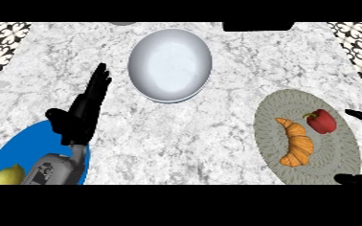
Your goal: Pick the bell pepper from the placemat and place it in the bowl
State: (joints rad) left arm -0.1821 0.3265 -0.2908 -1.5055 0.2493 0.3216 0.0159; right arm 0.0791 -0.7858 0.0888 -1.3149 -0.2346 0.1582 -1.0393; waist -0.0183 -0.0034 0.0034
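A grey-and-white marbled counter fills the view from edge to edge under even light. At its far left corner and far right corner, black-and-white patterned surfaces show beyond the stone. A black block sits at the far edge right of centre, and a small grey curved shape at the far edge left of centre.

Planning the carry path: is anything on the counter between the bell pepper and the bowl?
No. The bell pepper lies on the placemat beside a croissant; only bare counter separates it from the bowl.
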